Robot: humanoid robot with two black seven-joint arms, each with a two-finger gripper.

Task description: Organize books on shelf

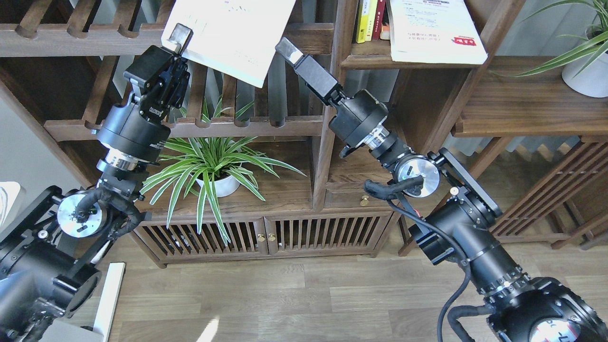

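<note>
My left gripper (178,39) is shut on the lower left corner of the pale white book (232,33). It holds the book tilted in the air in front of the upper slatted rack. My right gripper (286,48) points up-left just right of that book's lower corner, apart from it and side-on, so its fingers cannot be told apart. The large white book with a red label (434,31) lies flat on the solid brown shelf (363,61) and overhangs its front edge. The dark book with the orange-red cover is not in view.
Yellow and red upright books (369,19) stand at the shelf's left. Slatted racks (199,127) lie behind both grippers. A potted plant (213,166) sits on the cabinet below. Another plant (586,57) stands on the right-hand board. An upright post (332,95) divides the unit.
</note>
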